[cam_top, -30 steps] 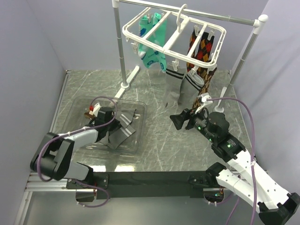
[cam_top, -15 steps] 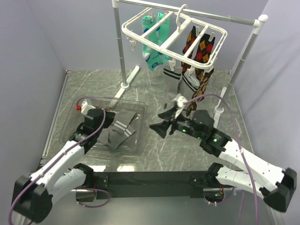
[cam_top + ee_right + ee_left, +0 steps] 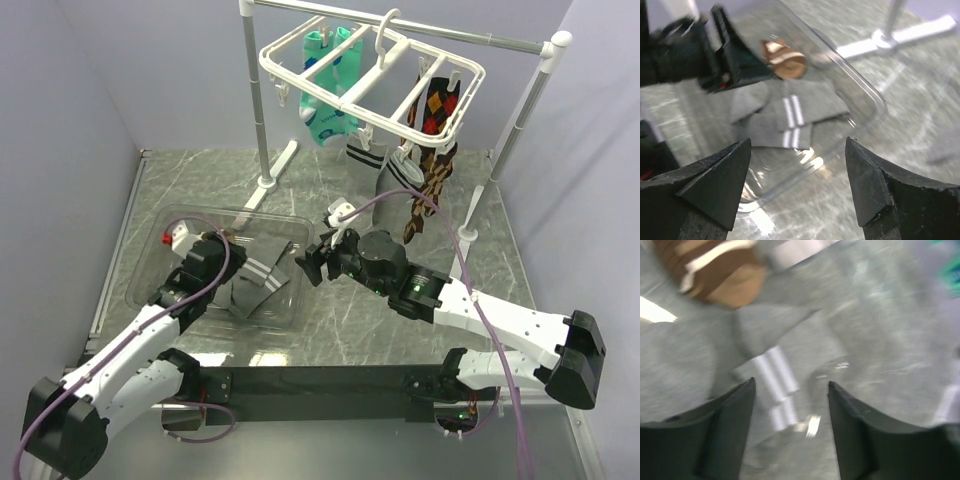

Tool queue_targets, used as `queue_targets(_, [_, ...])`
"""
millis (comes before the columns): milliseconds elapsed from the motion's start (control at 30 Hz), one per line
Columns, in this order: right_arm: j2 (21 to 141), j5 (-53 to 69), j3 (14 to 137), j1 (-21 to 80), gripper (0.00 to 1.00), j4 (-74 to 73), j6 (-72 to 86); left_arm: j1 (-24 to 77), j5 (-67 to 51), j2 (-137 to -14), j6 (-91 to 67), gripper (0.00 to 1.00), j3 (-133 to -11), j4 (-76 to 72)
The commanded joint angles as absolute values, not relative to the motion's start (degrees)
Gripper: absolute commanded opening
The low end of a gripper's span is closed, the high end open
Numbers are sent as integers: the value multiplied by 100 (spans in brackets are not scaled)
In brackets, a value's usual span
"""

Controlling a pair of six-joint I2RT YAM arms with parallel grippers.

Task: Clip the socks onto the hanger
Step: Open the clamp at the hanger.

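Grey socks below: hovering over bin, left jaws parted, empty; hanging at right rim, right jaws wide, empty.

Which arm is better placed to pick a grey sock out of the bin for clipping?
Left, probably. The left gripper, open, hangs right above the grey socks inside the clear bin. The right gripper, also open, is outside the bin's rim and would have to reach over it.

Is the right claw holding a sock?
No, the right gripper is open and empty; the grey socks lie in the clear tub.
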State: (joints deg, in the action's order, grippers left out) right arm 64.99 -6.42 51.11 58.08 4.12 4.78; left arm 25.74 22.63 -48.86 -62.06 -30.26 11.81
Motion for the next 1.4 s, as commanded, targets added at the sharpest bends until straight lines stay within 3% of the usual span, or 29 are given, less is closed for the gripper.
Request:
queue_targets(0, [6382, -1721, 5353, 5897, 82, 256, 781, 2462, 2312, -5062, -6144, 67, -2699, 967])
queue_targets(67, [6224, -1880, 5344, 5889, 83, 167, 861, 2295, 2198, -5150, -6021, 71, -2646, 888])
queue_targets(267, [5459, -2363, 5098, 5897, 84, 298, 1055, 1380, 985, -5133, -5669, 69, -2013, -113])
queue_targets(433, [5116, -3153, 5141, 5889, 85, 308, 915, 1354, 283, -5186, -5423, 64, -2004, -684])
queue_targets(533, [5098, -3970, 5256, 5810, 87, 334, 712, 1371, -709, -5159, -5204, 60, -2179, -1605])
queue_targets(600, [5194, -4114, 5500, 5311, 88, 64, 903, 1554, -1271, -5282, -5020, 59, -2468, -2274])
queue_targets(767, [5090, -3358, 5696, 4010, 88, -291, 1511, 2486, -564, -5765, -3993, 58, -3776, -2294])
queue_targets(1133, [4553, -3367, 5493, 3490, 88, -52, 1283, 2601, -1406, -7222, -2839, 61, -5386, -4462])
queue_targets(1367, [4518, -2997, 5546, 3436, 88, -149, 1309, 2566, -1336, -8059, -2365, 60, -6274, -5026])
